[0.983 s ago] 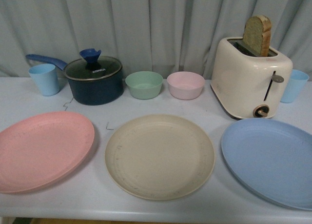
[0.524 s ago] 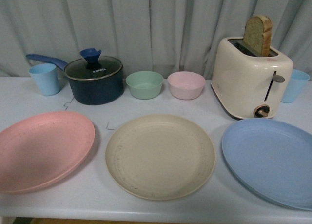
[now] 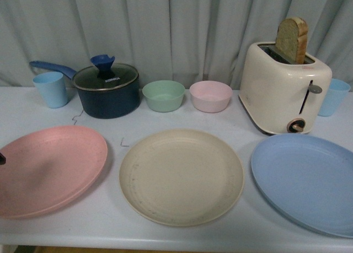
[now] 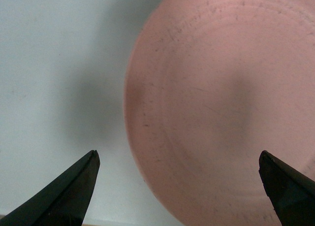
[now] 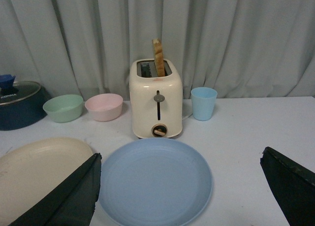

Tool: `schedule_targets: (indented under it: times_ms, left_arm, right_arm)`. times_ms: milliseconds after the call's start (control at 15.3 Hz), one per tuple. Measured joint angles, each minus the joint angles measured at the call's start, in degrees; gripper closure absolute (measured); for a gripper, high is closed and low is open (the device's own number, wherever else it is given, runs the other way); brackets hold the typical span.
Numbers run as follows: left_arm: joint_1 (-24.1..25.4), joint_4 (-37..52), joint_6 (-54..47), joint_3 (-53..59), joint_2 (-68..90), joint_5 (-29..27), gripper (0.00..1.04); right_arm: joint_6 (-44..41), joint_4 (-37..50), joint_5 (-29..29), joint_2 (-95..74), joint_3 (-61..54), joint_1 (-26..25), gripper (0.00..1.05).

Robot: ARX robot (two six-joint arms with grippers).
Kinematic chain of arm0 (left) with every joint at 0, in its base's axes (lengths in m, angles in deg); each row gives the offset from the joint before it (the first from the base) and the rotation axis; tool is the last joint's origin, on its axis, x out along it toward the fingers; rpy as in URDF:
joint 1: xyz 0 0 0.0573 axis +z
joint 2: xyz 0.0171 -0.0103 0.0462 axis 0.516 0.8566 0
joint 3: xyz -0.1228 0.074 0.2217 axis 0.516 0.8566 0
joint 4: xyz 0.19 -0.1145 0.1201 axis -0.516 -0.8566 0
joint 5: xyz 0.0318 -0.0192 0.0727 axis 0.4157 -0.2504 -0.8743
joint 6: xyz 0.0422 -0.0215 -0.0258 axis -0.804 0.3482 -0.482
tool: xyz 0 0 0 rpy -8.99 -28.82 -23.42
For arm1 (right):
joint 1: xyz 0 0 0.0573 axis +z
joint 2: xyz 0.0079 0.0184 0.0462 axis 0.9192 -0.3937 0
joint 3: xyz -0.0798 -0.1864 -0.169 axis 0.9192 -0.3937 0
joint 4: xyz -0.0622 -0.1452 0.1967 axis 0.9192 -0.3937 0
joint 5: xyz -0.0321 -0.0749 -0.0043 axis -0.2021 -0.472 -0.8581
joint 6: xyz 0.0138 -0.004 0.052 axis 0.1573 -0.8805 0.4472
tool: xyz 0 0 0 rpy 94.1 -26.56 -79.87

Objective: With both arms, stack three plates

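Observation:
Three plates lie in a row on the white table: pink plate point(image 3: 49, 170) at the left, beige plate point(image 3: 181, 176) in the middle, blue plate point(image 3: 306, 181) at the right. None overlaps another. My left gripper point(image 4: 177, 157) hangs open over the pink plate point(image 4: 221, 103), near its rim, with nothing between its fingers. In the front view only a dark sliver of the left arm point(image 3: 1, 159) shows at the left edge. My right gripper point(image 5: 180, 157) is open, held back from the blue plate point(image 5: 155, 179) and facing it. The beige plate point(image 5: 39, 172) lies beside the blue one.
Behind the plates stand a blue cup point(image 3: 51, 89), a dark blue lidded pot point(image 3: 107, 90), a mint bowl point(image 3: 163, 95), a pink bowl point(image 3: 210, 96), a cream toaster point(image 3: 284, 87) with bread point(image 3: 291, 39), and another blue cup point(image 3: 333, 97). A grey curtain closes the back.
A dark tip of my left arm has come into the front view at the left edge, by the pink plate. The plates have not moved.

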Motion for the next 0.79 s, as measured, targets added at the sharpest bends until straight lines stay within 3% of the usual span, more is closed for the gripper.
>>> schedule_targets:
  times_ms: [590, 786]
  left_arm:
    - [2.25, 0.11, -1.42, -12.07, 16.11, 3.82, 0.07]
    - [3.08, 1.95, -0.68, -13.55, 18.38, 3.82, 0.39]
  right_arm:
    - [0.00, -0.02, -0.02, 0.00, 0.00, 0.00, 0.06]
    - [0.00, 0.00, 0.00, 0.00, 0.00, 0.00, 0.06]
